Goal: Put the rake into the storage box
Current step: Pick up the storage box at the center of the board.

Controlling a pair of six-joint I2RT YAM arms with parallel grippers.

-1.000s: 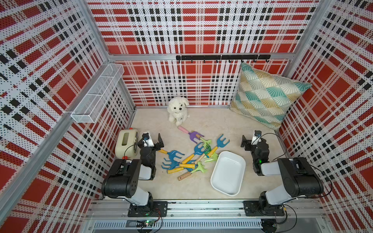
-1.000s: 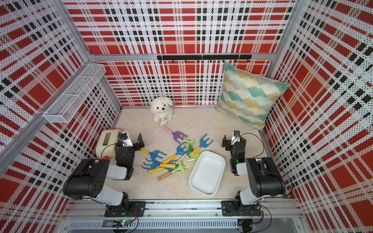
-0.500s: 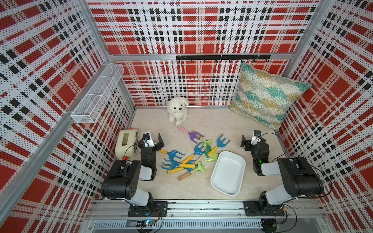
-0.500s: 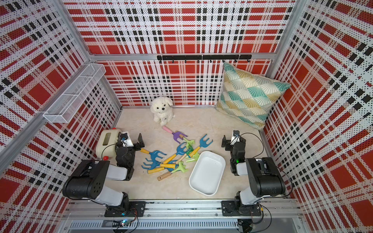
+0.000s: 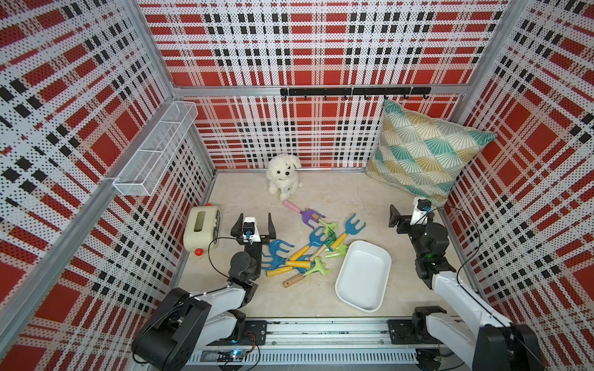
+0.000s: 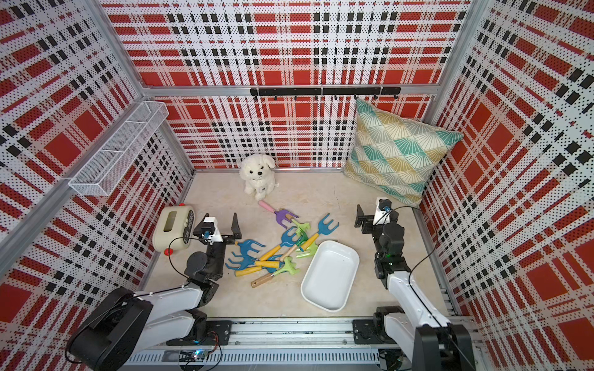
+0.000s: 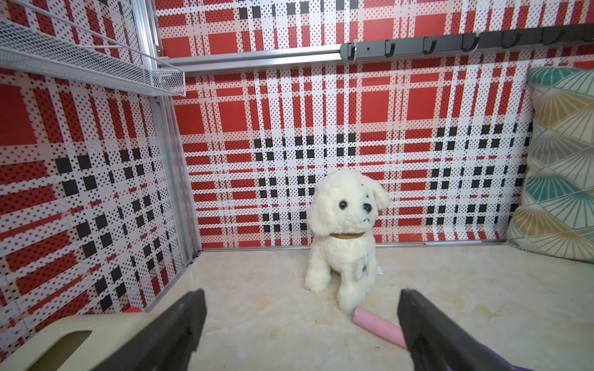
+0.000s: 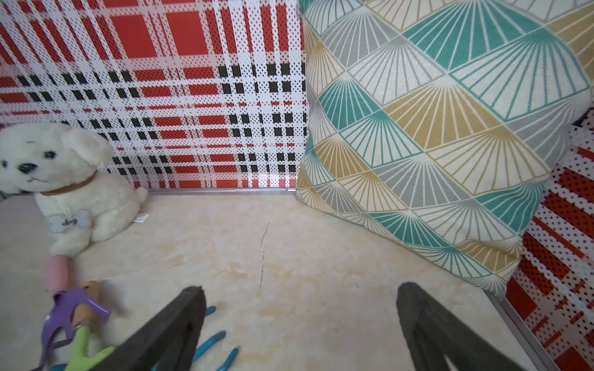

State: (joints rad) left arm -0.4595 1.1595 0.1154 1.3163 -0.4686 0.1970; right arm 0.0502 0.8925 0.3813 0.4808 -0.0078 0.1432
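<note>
left gripper and right gripper both hanging wide open, gripping nothing. rakes lying piled just beside storage box, grippers sitting either side of box.

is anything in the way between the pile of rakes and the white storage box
Nothing visible does. The storage box lies open and empty right beside the rake pile, with no other object between them. The rakes overlap each other, though, so lifting one may drag its neighbours.
</note>
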